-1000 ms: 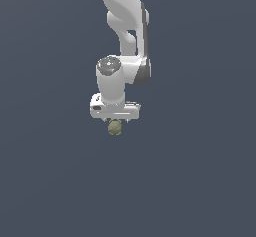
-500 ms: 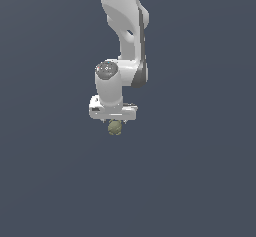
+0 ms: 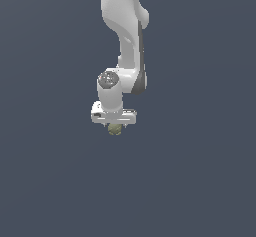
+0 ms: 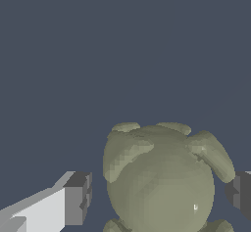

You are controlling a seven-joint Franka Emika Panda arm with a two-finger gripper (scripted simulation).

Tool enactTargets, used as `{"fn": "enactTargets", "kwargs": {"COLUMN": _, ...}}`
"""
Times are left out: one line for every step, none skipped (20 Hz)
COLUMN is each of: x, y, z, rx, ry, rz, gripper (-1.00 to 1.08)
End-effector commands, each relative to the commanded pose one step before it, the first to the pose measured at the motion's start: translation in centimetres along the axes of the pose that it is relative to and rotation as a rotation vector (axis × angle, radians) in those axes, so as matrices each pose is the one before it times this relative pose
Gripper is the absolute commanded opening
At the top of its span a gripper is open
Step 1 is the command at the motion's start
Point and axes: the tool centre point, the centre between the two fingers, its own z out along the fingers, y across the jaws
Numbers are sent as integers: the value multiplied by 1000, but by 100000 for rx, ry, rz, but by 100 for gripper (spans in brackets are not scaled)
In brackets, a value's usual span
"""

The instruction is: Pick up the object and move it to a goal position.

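The exterior view looks from well off at the whole arm (image 3: 122, 41) against plain grey. The wrist view looks close along the jaws. Both share the olive-green lump (image 3: 115, 129) (image 4: 162, 177).

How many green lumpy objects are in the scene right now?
1. The olive-green lump sits directly under the white end effector, between its fingers, with a visible gap on one side. Nothing else shows in either view, though the arm could hide something.
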Motion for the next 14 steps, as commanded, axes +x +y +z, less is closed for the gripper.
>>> {"fn": "enactTargets", "kwargs": {"x": 23, "y": 14, "z": 863, "rx": -4, "ry": 82, "rz": -2, "gripper": 100}}
{"fn": "enactTargets", "kwargs": {"x": 20, "y": 4, "z": 195, "rx": 0, "ry": 0, "rz": 0, "gripper": 100}}
{"fn": "enactTargets", "kwargs": {"x": 20, "y": 7, "z": 94, "rx": -27, "ry": 63, "rz": 7, "gripper": 100}}
{"fn": "enactTargets", "kwargs": {"x": 18, "y": 2, "z": 74, "rx": 0, "ry": 0, "rz": 0, "gripper": 100}}
{"fn": "enactTargets", "kwargs": {"x": 7, "y": 1, "z": 24, "rx": 0, "ry": 0, "rz": 0, "gripper": 100}}
{"fn": "enactTargets", "kwargs": {"x": 0, "y": 0, "z": 0, "rx": 0, "ry": 0, "rz": 0, "gripper": -100}}
{"fn": "enactTargets", "kwargs": {"x": 0, "y": 0, "z": 0, "rx": 0, "ry": 0, "rz": 0, "gripper": -100}}
{"fn": "enactTargets", "kwargs": {"x": 0, "y": 0, "z": 0, "rx": 0, "ry": 0, "rz": 0, "gripper": -100}}
{"fn": "enactTargets", "kwargs": {"x": 0, "y": 0, "z": 0, "rx": 0, "ry": 0, "rz": 0, "gripper": -100}}
{"fn": "enactTargets", "kwargs": {"x": 0, "y": 0, "z": 0, "rx": 0, "ry": 0, "rz": 0, "gripper": -100}}
{"fn": "enactTargets", "kwargs": {"x": 0, "y": 0, "z": 0, "rx": 0, "ry": 0, "rz": 0, "gripper": -100}}
{"fn": "enactTargets", "kwargs": {"x": 0, "y": 0, "z": 0, "rx": 0, "ry": 0, "rz": 0, "gripper": -100}}
{"fn": "enactTargets", "kwargs": {"x": 0, "y": 0, "z": 0, "rx": 0, "ry": 0, "rz": 0, "gripper": -100}}
{"fn": "enactTargets", "kwargs": {"x": 0, "y": 0, "z": 0, "rx": 0, "ry": 0, "rz": 0, "gripper": -100}}
